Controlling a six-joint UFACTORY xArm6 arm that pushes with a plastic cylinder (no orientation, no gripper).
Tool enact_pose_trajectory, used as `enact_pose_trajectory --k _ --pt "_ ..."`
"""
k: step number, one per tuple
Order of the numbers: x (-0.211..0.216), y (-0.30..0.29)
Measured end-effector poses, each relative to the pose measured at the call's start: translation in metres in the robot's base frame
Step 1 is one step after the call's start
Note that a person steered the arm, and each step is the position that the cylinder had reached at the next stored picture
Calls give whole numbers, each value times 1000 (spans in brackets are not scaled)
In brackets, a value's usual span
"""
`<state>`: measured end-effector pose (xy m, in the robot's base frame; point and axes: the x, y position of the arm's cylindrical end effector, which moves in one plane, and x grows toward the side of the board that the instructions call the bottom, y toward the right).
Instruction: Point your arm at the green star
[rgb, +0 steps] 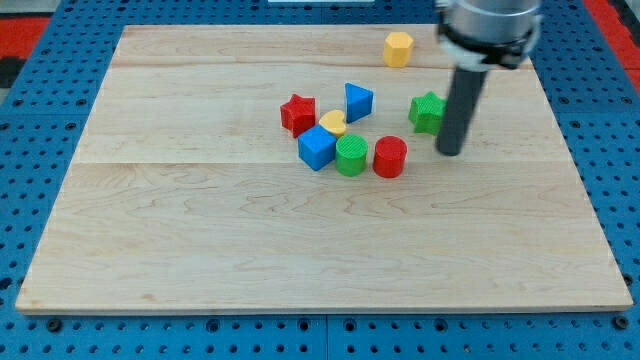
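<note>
my tip (451, 152): smooth dark rod | just right of ribbed green star (427, 112) | no hand visible

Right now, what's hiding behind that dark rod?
The green star sits just behind my tip, at its left. The rod covers the star's right edge; only bare wooden board shows around it.

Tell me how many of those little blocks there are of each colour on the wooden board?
Red: 2, a red star and a red cylinder.
Blue: 2, a blue cube and a blue triangle.
Green: 2, a green star and a green cylinder.
Yellow: 2, a yellow heart and a yellow hexagon.
Total: 8 blocks.
</note>
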<state>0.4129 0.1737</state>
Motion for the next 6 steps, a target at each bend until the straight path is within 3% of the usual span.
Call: enact_pose_trajectory --k 1,2,4,6 --pt "-47 26" --pt "-80 9" --pt "-86 -14" --pt "-40 -17"
